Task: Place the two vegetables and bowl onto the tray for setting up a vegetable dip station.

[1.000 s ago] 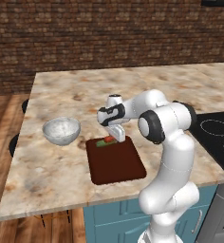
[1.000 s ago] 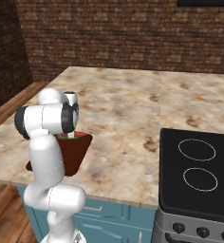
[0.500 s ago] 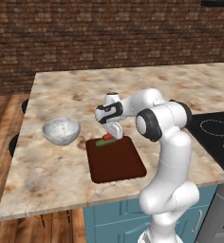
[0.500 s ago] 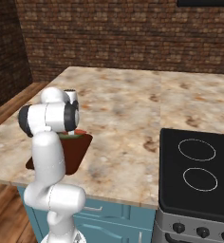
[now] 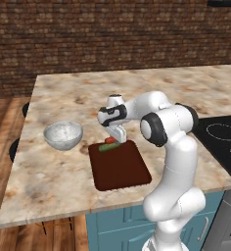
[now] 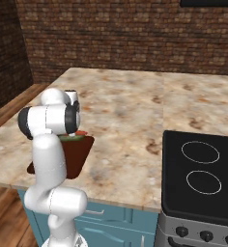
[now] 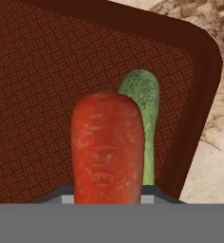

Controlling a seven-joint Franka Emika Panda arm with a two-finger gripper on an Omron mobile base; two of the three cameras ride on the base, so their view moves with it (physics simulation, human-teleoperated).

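The dark reddish-brown tray (image 5: 121,169) lies on the counter in front of the arm. On its far edge lies the green cucumber (image 5: 106,147). My gripper (image 5: 116,138) is just above that edge, shut on the orange-red carrot (image 5: 111,140). In the hand view the carrot (image 7: 107,147) stands out from between the fingers, with the cucumber (image 7: 143,95) beside it on the tray (image 7: 47,85). The silvery bowl (image 5: 63,135) stands upright on the counter, left of the tray and apart from it. The right base view shows the carrot (image 6: 80,133) and cucumber (image 6: 72,138) behind my arm.
The marble counter (image 5: 63,98) stretches wide behind and to the left of the tray. A black stovetop (image 6: 203,169) with two burner rings sits at the right. The counter's front edge (image 5: 44,215) runs close to the tray's near side.
The hand has risen slightly from the tray's far edge with the carrot still in it. The bowl and cucumber have not moved.
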